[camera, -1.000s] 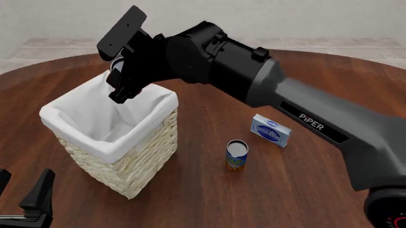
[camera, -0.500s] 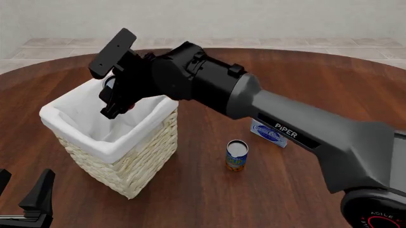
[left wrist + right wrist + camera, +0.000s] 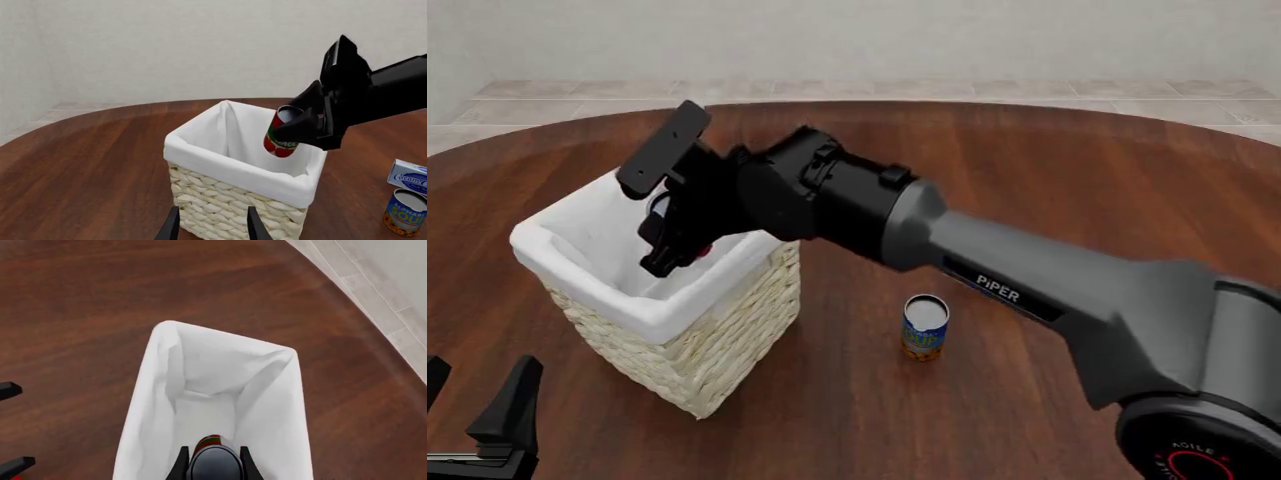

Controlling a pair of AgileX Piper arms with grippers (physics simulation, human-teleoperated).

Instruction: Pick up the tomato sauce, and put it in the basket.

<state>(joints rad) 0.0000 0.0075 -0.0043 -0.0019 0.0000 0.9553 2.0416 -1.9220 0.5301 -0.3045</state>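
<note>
The tomato sauce [image 3: 283, 136] is a red-labelled can with a green band and silver top, held tilted in my right gripper [image 3: 675, 244], which is shut on it. The can sits just over the mouth of the cream wicker basket [image 3: 627, 302], at its far-right side, partly below the rim line. In the right wrist view the can [image 3: 212, 444] is between the fingers, above the white lining [image 3: 200, 390]. In the front view only a bit of red [image 3: 703, 252] shows. My left gripper [image 3: 470, 402] is open and empty at the near left, in front of the basket [image 3: 227, 167].
A blue-and-orange can [image 3: 925, 328] stands upright on the wooden table to the right of the basket. A blue-white box [image 3: 408, 176] lies beyond it; in the front view my right arm [image 3: 1014, 290] covers it. The arm spans the table from the right.
My right gripper has come down and slightly left with the can, from above the basket's far rim to its mouth. The left gripper has not moved.
</note>
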